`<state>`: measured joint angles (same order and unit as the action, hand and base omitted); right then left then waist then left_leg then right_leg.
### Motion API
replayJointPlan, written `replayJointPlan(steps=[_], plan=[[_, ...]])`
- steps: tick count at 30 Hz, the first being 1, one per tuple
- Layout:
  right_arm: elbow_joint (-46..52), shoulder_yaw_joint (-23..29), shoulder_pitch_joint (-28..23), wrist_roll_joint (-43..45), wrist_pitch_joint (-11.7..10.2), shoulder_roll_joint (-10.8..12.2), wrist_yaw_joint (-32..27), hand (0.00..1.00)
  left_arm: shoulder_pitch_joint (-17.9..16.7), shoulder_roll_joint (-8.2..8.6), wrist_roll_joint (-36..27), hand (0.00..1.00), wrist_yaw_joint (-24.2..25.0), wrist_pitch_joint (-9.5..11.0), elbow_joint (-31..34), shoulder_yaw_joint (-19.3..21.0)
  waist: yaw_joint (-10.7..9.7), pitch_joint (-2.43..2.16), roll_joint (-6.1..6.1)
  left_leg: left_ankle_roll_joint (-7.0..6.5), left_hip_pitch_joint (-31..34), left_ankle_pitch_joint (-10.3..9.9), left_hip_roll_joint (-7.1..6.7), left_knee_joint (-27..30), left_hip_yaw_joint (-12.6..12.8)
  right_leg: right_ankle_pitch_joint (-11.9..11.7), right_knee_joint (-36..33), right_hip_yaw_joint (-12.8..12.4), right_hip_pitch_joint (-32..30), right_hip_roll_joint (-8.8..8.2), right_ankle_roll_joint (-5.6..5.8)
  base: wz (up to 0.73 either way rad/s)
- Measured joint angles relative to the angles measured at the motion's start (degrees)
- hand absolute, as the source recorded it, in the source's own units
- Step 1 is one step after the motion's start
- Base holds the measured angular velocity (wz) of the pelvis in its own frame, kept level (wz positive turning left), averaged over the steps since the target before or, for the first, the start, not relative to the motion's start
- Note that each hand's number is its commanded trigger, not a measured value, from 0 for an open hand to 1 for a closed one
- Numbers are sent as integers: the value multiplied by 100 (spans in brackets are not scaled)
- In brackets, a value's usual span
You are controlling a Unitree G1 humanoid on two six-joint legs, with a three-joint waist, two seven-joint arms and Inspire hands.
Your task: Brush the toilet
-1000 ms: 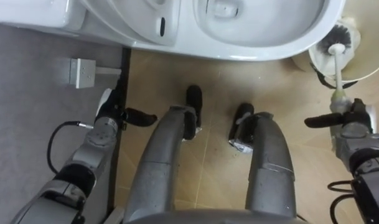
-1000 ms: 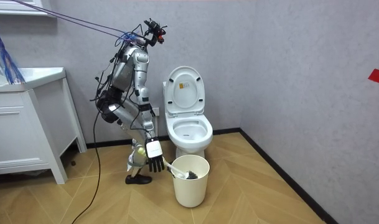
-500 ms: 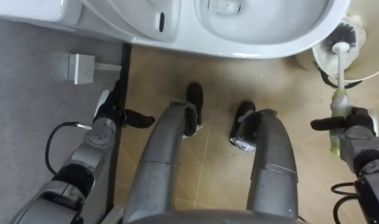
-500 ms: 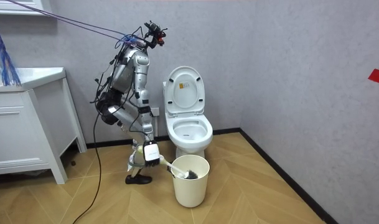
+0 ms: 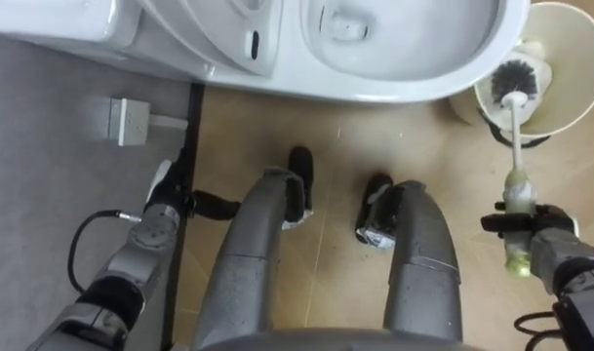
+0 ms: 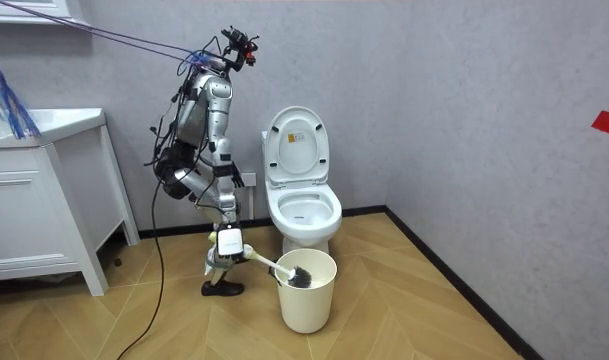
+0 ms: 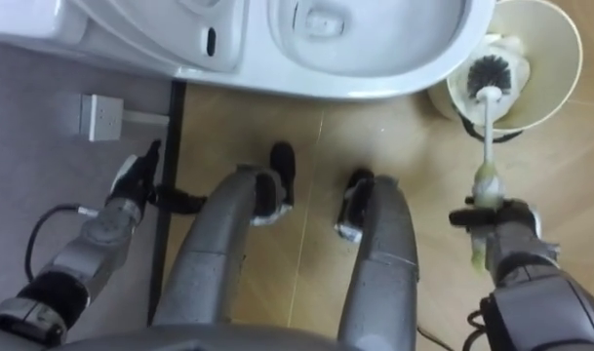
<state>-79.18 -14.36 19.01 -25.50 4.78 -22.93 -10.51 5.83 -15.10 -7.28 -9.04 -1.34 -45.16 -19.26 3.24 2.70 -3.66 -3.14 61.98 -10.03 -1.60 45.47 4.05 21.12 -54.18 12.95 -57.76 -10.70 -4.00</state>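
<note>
Right now the toilet brush point(image 5: 516, 80) is held with its head in the mouth of the bin point(image 5: 572, 39), just beside the toilet point(image 5: 394, 90).
The right hand point(image 5: 538, 232) has its fingers clenched round the brush handle, while the left hand point(image 5: 168, 195) hangs low with its fingers relaxed.

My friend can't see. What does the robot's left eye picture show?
The robot's right hand grips a toilet brush, its bristles at the mouth of a pale bin beside the white toilet. Its left hand hangs open by the grey wall.
</note>
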Motion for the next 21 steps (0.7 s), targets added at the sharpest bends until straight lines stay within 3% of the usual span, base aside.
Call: replayJointPlan(steps=[4, 14, 21], plan=[[-82, 57, -213, -129, 12, 113, 84, 100, -296, 3, 5, 0, 6, -1, 22, 48, -5, -24, 73, 2, -598, 31, 2, -344, -24, -82, 409, -12, 613, 98, 79, -2], [-111, 507, -481, -168, 30, 225, 308, 100, -437, 51, 43, 0, 272, 20, -472, 391, -2, -78, 157, -51, -2335, 201, -9, -1483, -84, -385, 1758, 146, 2429, 285, 260, 0], [-83, 1017, -1047, -179, 25, 485, 312, 100, -1075, 55, 59, 0, 472, 46, -768, 1049, -37, -182, 364, -42, -3741, 222, -100, -2225, -248, -520, 2845, 345, 4020, 396, 394, 10]])
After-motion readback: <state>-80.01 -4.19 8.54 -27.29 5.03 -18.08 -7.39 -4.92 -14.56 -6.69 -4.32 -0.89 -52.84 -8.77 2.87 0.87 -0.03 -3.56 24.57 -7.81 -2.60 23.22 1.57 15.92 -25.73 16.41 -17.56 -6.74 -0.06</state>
